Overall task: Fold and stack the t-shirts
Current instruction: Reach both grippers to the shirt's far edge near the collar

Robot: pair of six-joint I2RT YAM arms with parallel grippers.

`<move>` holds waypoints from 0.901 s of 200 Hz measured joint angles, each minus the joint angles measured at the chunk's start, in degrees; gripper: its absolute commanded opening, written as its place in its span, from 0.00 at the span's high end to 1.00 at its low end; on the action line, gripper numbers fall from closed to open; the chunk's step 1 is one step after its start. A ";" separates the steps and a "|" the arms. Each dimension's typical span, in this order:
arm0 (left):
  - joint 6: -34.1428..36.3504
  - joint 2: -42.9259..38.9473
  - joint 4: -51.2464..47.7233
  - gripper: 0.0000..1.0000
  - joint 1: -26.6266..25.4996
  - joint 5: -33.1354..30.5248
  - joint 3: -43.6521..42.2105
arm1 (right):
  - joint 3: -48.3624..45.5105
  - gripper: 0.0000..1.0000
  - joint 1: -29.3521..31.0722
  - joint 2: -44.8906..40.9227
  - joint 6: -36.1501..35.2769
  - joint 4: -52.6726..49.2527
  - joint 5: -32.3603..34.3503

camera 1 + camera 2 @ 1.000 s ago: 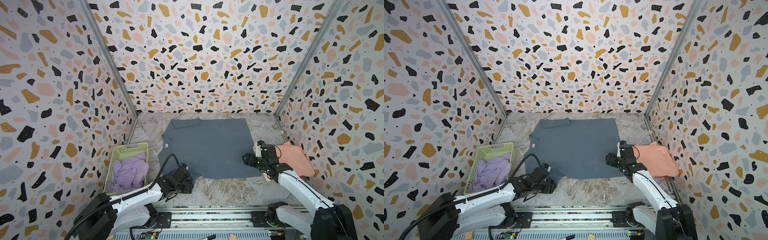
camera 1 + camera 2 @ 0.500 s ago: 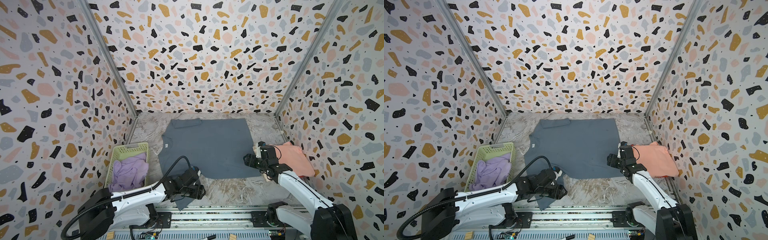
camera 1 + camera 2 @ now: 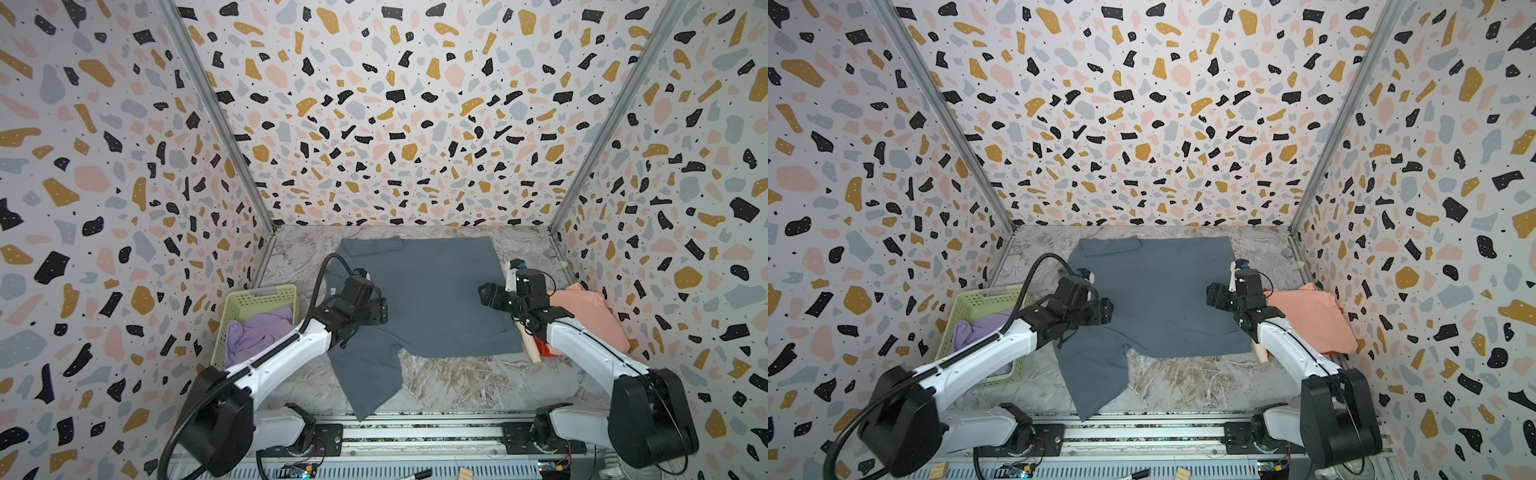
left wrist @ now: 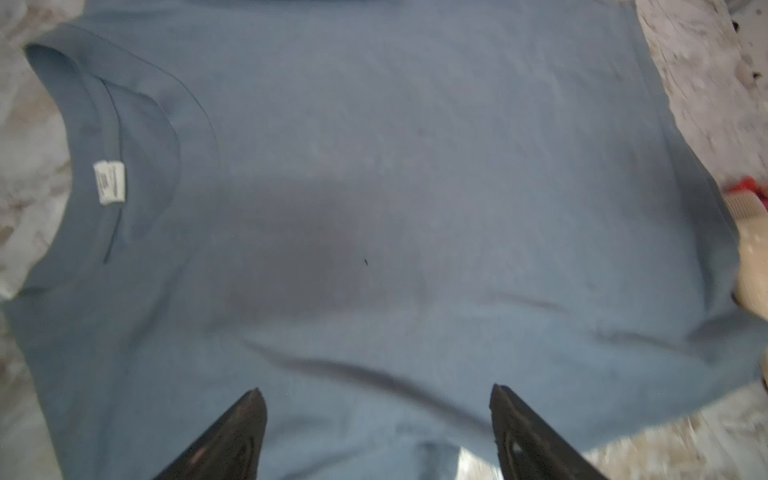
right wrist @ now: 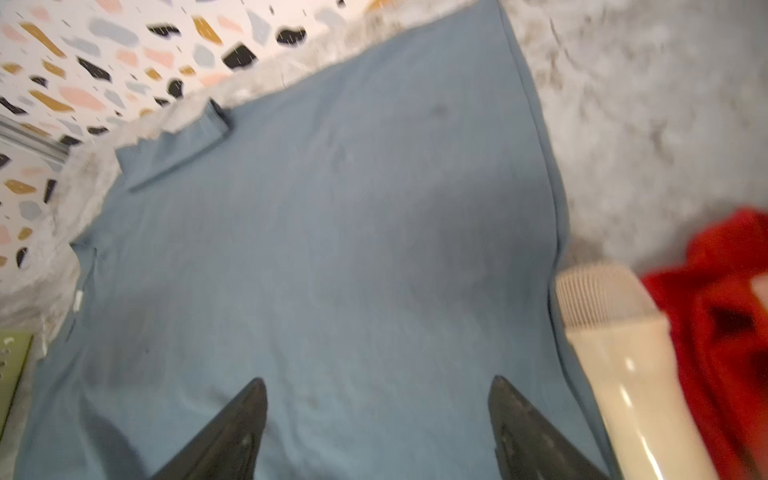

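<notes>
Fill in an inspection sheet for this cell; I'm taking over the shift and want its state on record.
Surface: marbled table, bare at front right.
Job's things: grey shirt spread flat, one sleeve reaching the front edge; pink shirt folded at right, red shirt showing beneath it; lilac shirt crumpled in basket.
Clutter: cream tool beside the grey shirt's hem.
Grippers: left gripper and right gripper open, empty, over the grey shirt.
Cables: black cable arcs above the left arm.
Surroundings: terrazzo walls on three sides.
</notes>
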 measured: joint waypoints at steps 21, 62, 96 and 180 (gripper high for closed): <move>0.92 9.97 4.48 0.09 4.61 1.38 5.86 | 7.30 0.12 -0.28 7.37 -0.81 4.24 -0.63; 2.03 27.82 10.16 0.02 10.54 6.69 18.34 | 18.64 0.12 -1.62 23.28 -1.25 9.92 -4.35; 3.48 36.54 10.67 0.01 12.04 8.26 27.06 | 25.55 0.12 -2.93 35.08 -0.90 10.40 -7.08; 3.30 42.93 15.26 0.05 16.22 12.39 28.46 | 30.77 0.16 -4.37 44.26 -0.02 5.35 -7.96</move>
